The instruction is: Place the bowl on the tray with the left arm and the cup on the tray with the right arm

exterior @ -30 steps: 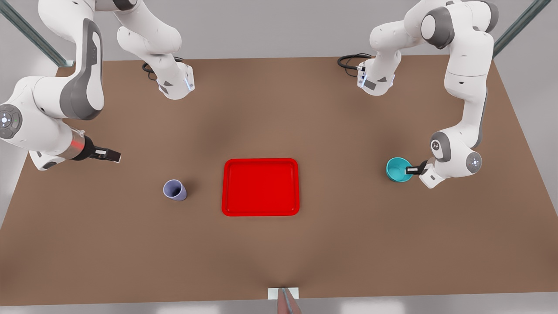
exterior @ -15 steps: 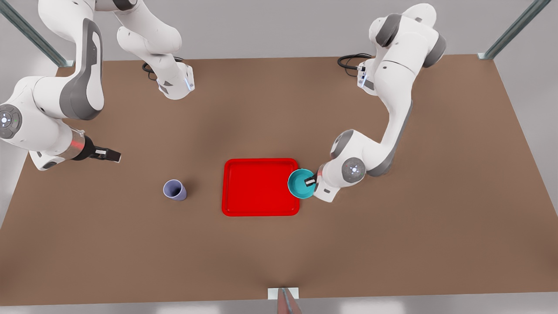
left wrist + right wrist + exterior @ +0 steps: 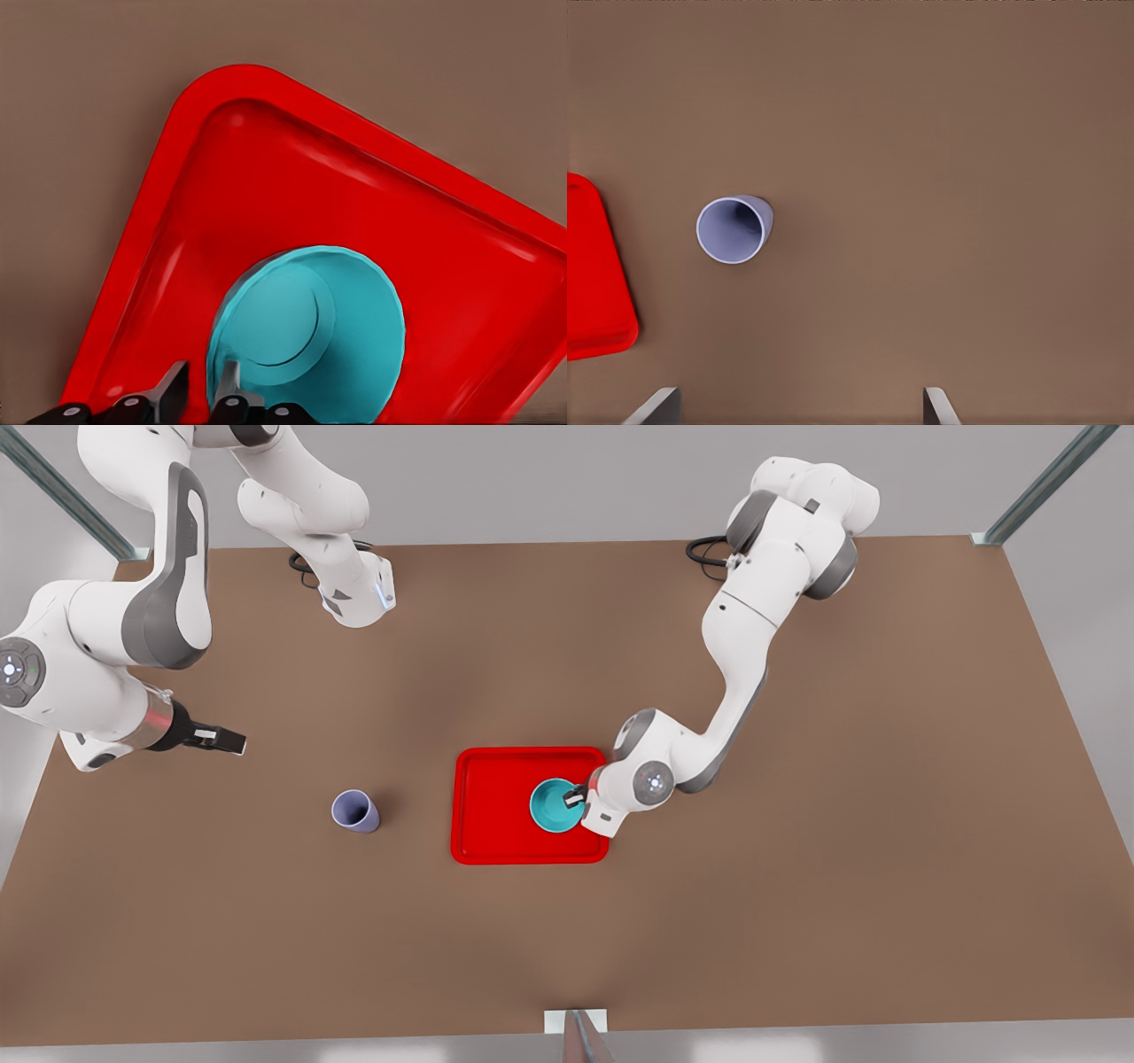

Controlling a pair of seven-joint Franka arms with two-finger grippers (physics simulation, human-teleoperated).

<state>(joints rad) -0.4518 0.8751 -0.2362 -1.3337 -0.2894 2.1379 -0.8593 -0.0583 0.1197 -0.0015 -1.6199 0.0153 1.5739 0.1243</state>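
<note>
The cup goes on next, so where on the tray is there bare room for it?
The tray is bare on the half toward the cup. The other half is crowded: the bowl sits there with the left end effector shut on its rim.

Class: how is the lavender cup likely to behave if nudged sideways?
The cup is tapered, standing upright on the table, so it may tip rather than slide. Once down, its tapered round wall would probably roll in a curve. It looks rigid.
</note>
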